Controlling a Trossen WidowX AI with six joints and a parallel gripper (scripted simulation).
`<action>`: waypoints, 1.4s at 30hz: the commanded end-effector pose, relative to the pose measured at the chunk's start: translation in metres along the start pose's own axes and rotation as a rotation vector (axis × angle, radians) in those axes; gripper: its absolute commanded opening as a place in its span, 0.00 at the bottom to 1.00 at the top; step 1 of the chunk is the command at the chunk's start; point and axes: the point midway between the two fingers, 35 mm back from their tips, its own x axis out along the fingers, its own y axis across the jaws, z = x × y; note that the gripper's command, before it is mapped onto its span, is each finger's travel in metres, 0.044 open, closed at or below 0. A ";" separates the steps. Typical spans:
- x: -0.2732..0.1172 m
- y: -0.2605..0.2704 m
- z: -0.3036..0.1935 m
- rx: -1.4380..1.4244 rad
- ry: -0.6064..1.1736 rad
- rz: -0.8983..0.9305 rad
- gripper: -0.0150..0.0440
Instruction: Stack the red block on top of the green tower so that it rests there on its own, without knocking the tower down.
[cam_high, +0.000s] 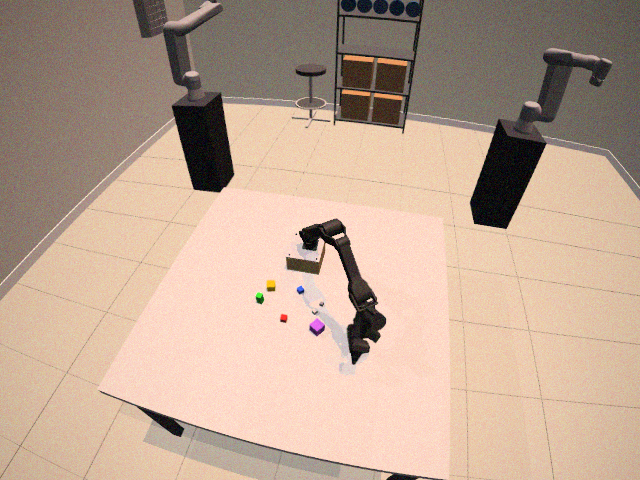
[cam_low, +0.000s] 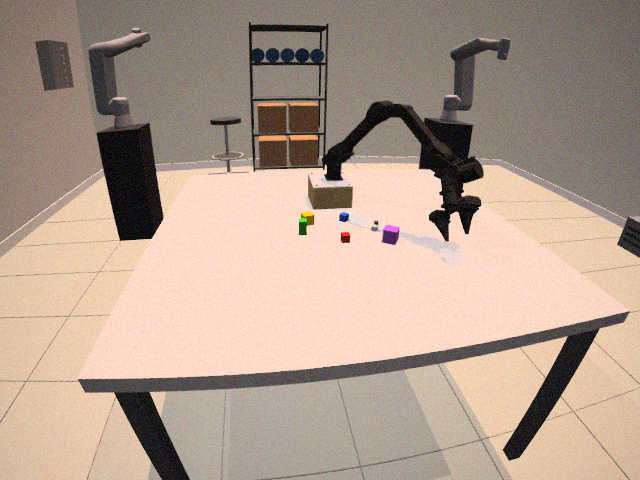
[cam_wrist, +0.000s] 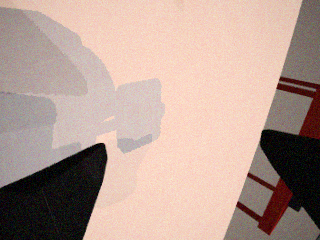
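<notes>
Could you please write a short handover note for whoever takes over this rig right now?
Hand: open and empty, fingers pointing down, hovering just above the table to the right of the purple block as the exterior view shows it.
Red block: lying on the table, untouched, left of the purple block.
Green tower: standing upright beside the yellow block.
Done: nothing picked up yet.
Left: move over the red block, grasp it, set it on the tower, release.
</notes>
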 end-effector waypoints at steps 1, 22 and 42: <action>0.004 0.006 -0.038 0.151 0.023 0.076 1.00; -0.036 0.089 -0.254 1.237 0.316 0.509 1.00; -0.043 0.154 -0.287 1.602 0.455 0.630 1.00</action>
